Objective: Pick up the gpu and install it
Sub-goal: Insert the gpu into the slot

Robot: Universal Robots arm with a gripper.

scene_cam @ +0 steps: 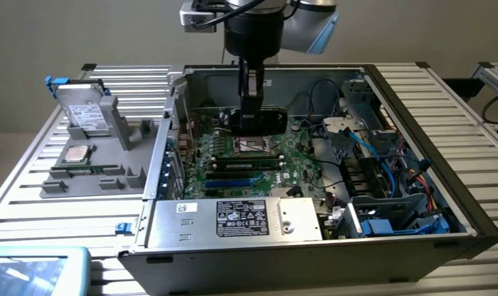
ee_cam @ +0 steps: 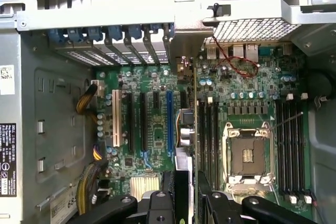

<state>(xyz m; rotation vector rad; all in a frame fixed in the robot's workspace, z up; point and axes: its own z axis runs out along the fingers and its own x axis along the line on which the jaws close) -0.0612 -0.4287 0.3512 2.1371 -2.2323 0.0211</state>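
Note:
My gripper (scene_cam: 251, 106) hangs from the arm inside the open computer case (scene_cam: 413, 123), shut on the gpu (scene_cam: 261, 120). The card's black cooler face shows in the exterior view, and it hangs above the motherboard (scene_cam: 257, 166) near the CPU socket (scene_cam: 253, 146). In the wrist view the gpu (ee_cam: 195, 103) is seen edge-on as a thin strip running out from between the black fingers (ee_cam: 157, 205). It lies between the blue expansion slot (ee_cam: 169, 124) and the memory slots beside the CPU socket (ee_cam: 248, 156). The card looks clear of the board, not seated.
A grey fixture (scene_cam: 109, 179) at the exterior view's left holds a hard drive (scene_cam: 86, 114), a CPU chip (scene_cam: 76, 154) and a memory stick (scene_cam: 86, 167). The power supply (scene_cam: 232, 219) fills the case's near side. Blue and black cables (scene_cam: 381, 166) crowd the right side.

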